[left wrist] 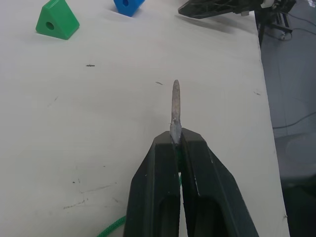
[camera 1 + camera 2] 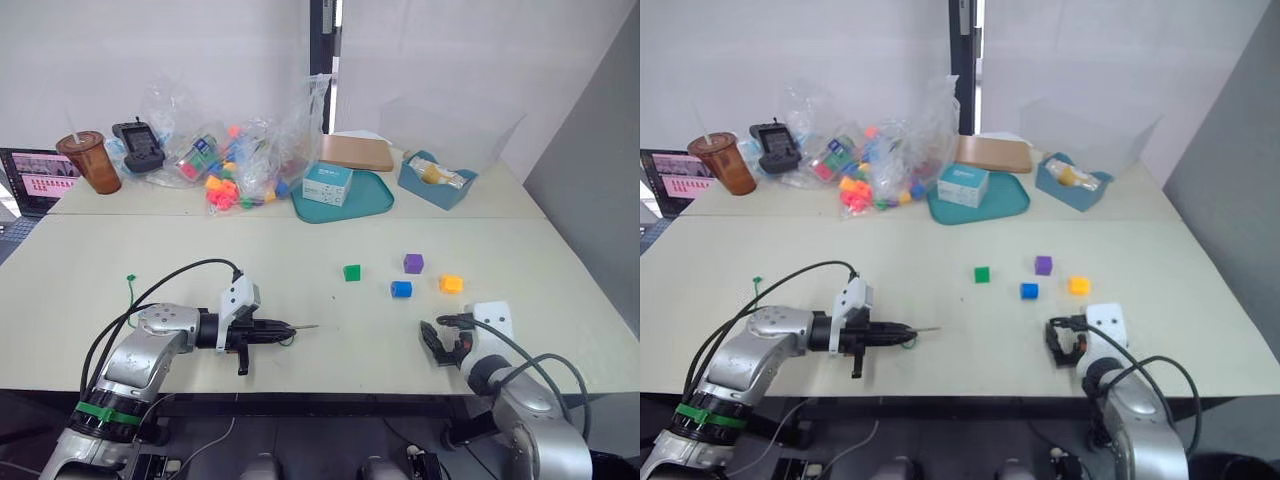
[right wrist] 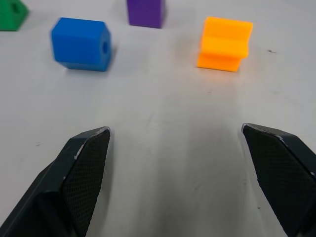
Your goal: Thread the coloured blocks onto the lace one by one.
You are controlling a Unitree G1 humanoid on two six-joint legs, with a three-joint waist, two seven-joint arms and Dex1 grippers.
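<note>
Four coloured blocks lie apart on the table, right of centre: green (image 2: 352,272), purple (image 2: 413,263), blue (image 2: 401,289) and orange-yellow (image 2: 451,284). My left gripper (image 2: 283,328) lies low over the table near the front edge, shut on the lace by its stiff grey tip (image 1: 176,103), which points towards the blocks. A bit of green cord (image 1: 111,228) trails behind the fingers, and a green end (image 2: 130,280) lies at the far left. Near the front right, my right gripper (image 3: 177,163) stands wide open and empty, just short of the blue and orange-yellow blocks.
Along the back stand a teal tray (image 2: 375,195) with a small box, a clear bag of colourful toys (image 2: 235,170), a brown cup (image 2: 90,160), a laptop (image 2: 35,175), a black device (image 2: 137,147) and a blue bin (image 2: 435,180).
</note>
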